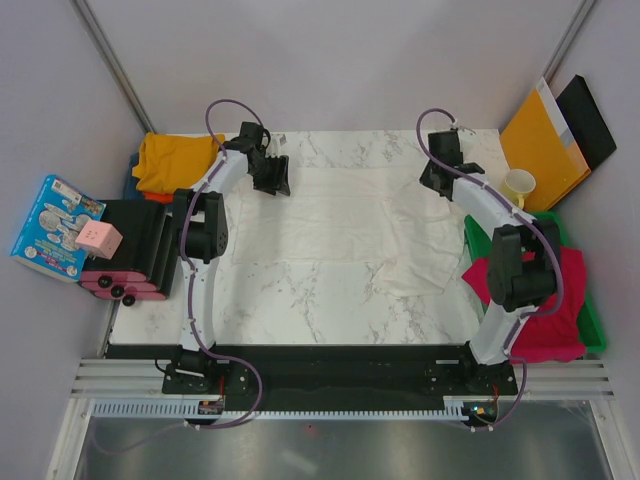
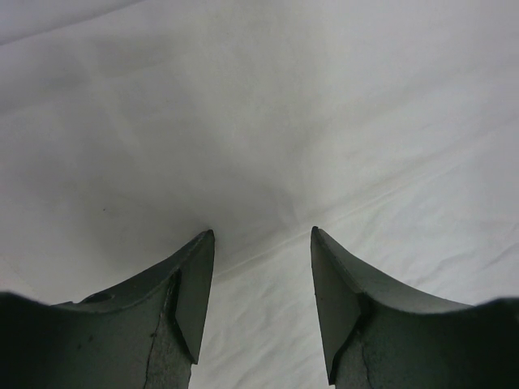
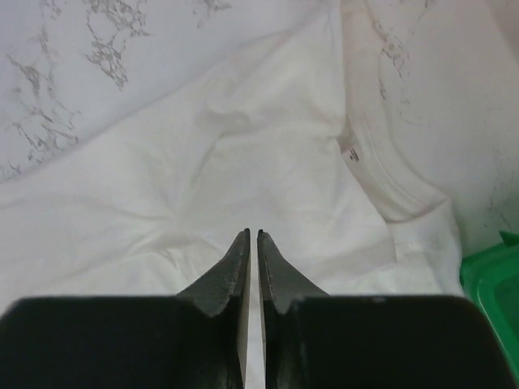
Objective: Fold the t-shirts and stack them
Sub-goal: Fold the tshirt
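- White t-shirt is laid spread on the marble surface, across its far half, between the two arms. Its near-right part is rumpled.
- Left end effector is held over the shirt's far-left part, with the fingers set moderately apart and nothing seen between them.
- Right end effector is placed over the shirt's far-right part, near the collar. The fingers are almost together, with only a slit seen, and whether cloth is pinched cannot be told.
- Handling is judged as thin, light, limp cloth. No shape would be kept when lifted, and draping, dragging and easy wrinkling are expected. It is not fragile, and little slip on the pads is expected.
- Hold is best taken at edges or corners such as the hem or shoulder seams, by pinching a raised bit of cloth. Both sides should be lifted together so a fold line is kept straight.
- Crimson-pink t-shirt is piled in the green tray at the right.
- Mustard yellow t-shirt is heaped by the far-left corner.
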Motion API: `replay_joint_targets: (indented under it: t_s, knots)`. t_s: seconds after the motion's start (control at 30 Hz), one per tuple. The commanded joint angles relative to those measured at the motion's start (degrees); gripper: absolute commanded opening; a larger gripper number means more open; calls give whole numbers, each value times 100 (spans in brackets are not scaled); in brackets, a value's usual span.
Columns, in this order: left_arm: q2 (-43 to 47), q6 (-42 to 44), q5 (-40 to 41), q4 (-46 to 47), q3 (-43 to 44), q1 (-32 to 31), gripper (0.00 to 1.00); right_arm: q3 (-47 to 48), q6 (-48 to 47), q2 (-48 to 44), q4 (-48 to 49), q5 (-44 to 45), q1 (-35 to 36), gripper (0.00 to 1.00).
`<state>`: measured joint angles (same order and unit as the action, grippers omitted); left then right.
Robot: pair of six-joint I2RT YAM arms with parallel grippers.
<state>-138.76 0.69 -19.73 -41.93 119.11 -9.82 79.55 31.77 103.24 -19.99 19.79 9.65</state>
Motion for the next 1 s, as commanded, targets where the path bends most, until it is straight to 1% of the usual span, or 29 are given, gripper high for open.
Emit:
replay_joint_targets:
  t_s: [0.0, 0.03, 0.1, 0.3, 0.47, 0.53, 0.57, 0.6, 0.63, 0.67, 0.7, 0.77, 0.8, 0.87, 0.9, 0.97]
  knots:
    - [-55, -16, -102, -263, -2, -2, 58, 465, 13, 767, -31, 34, 28, 10]
    - [-37, -16, -110, -263, -54, -2, 58, 482, 31, 863, -23, 25, 28, 6]
    - [-2, -16, -102, -263, -89, -2, 58, 448, 92, 1057, -14, 77, 28, 5]
    - [296, 115, -31, -263, -335, -2, 58, -149, 268, 1128, 100, 60, 2, 6]
    - [568, 142, -5, -176, -494, 24, 58, -89, 146, 1216, 170, -36, 11, 7]
    - [779, 98, -49, 17, -756, 59, 59, -27, 58, 1199, 284, -80, 19, 10]
    - [1050, 63, -49, 236, -871, 68, 60, -36, 31, 1085, 363, -81, 28, 12]
    - [1201, 63, -31, 377, -1115, 68, 61, -88, 22, 997, 564, -98, 28, 18]
    - [1341, 28, 82, 509, -1257, 68, 65, -132, -4, 761, 662, -116, 46, 22]
    - [1682, 2, 109, 624, -1389, 77, 68, -159, 5, 654, 741, -125, 54, 26]
    - [1842, 10, 170, 825, -1625, 86, 70, -194, 13, 532, 803, -133, 55, 32]
    - [2167, -16, 284, 932, -1829, 95, 73, -229, 40, 197, 804, -72, 142, 38]
    - [2456, -16, 329, 967, -2021, 103, 74, -325, 49, 75, 795, -11, 177, 43]
    - [2739, -16, 355, 968, -2277, 147, 74, -475, 31, -312, 769, 25, 318, 45]
    - [3062, 1, 329, 968, -2617, 165, 74, -641, 40, -426, 664, 33, 370, 45]
    - [3424, 89, 259, 933, -3067, 183, 72, -905, 31, -866, 602, 121, 564, 45]
